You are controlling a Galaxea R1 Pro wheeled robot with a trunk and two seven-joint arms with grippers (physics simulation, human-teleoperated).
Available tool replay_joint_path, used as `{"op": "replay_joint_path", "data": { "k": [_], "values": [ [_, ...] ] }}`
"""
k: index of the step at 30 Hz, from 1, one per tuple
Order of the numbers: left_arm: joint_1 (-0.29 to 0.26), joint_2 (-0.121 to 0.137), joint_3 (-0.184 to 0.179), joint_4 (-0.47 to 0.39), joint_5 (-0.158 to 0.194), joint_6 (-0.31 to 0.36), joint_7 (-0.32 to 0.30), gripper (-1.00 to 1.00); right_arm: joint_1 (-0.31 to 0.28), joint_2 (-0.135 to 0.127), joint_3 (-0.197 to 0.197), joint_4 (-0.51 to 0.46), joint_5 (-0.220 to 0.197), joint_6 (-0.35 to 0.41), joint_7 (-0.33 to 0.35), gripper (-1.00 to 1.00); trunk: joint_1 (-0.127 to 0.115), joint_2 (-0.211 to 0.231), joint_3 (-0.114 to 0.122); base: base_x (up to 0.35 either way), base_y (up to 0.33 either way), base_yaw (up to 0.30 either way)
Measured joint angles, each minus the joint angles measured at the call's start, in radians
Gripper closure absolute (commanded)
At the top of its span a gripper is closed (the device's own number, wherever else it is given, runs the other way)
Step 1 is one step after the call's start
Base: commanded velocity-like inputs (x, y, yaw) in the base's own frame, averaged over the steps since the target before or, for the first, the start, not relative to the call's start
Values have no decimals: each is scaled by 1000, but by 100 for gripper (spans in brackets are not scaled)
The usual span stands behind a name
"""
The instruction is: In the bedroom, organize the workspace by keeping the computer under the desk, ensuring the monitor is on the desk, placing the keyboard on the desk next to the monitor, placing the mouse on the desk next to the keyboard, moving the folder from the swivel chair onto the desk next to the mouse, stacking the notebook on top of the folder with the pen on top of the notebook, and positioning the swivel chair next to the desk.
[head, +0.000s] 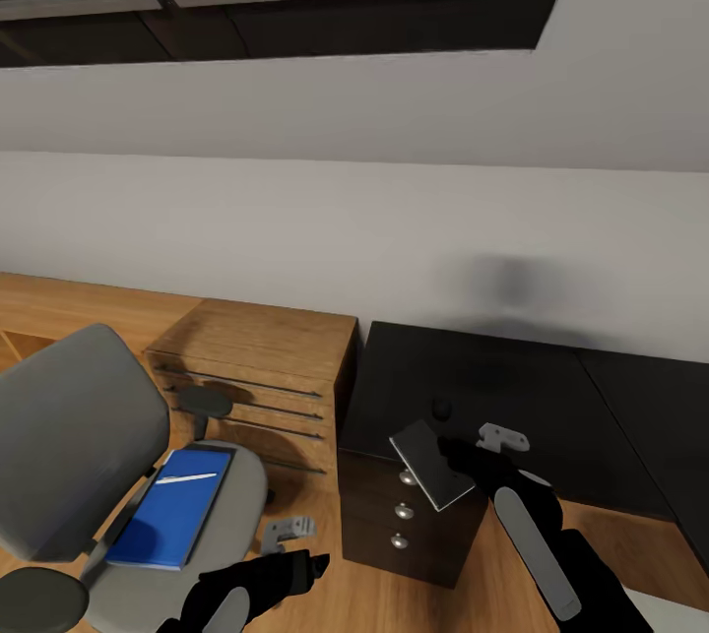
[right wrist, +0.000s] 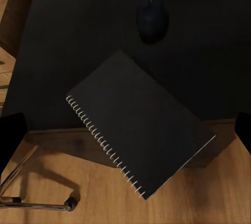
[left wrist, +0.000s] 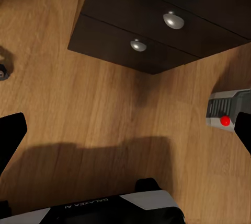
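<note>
Notebook (head: pixel 431 465) jutting over desk edge below open, empty right claw (head: pixel 463 461), mouse (right wrist: pixel 152 20) just beyond. Left claw (head: pixel 295 539) open, empty. Folder (head: pixel 167 507) unmoved on chair (head: pixel 89 446), pen (head: pixel 185 478) atop.

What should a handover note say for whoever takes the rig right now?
Right gripper: open, empty, above the notebook at the desk edge, near the mouse.
Left gripper: open, empty, low beside the swivel chair.
Folder lies on the chair seat with the pen on it. Computer on the floor by the drawers.
Left: folder to desk, notebook and pen stacked, chair placed. Monitor and keyboard unconfirmed.
</note>
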Motion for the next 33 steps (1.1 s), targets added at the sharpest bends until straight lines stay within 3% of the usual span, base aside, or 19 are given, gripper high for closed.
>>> {"op": "replay_joint_path", "data": {
  "k": [18,33],
  "values": [
    [0,3,3,-12,0,0,-2,-100,-17,-2,0,41,15,-30,-1,-100,0,0,0,209,5,0],
    [0,5,5,-25,0,0,1,-100,-18,-2,-2,46,15,-36,0,-100,0,0,0,151,151,0]
  ]
}}
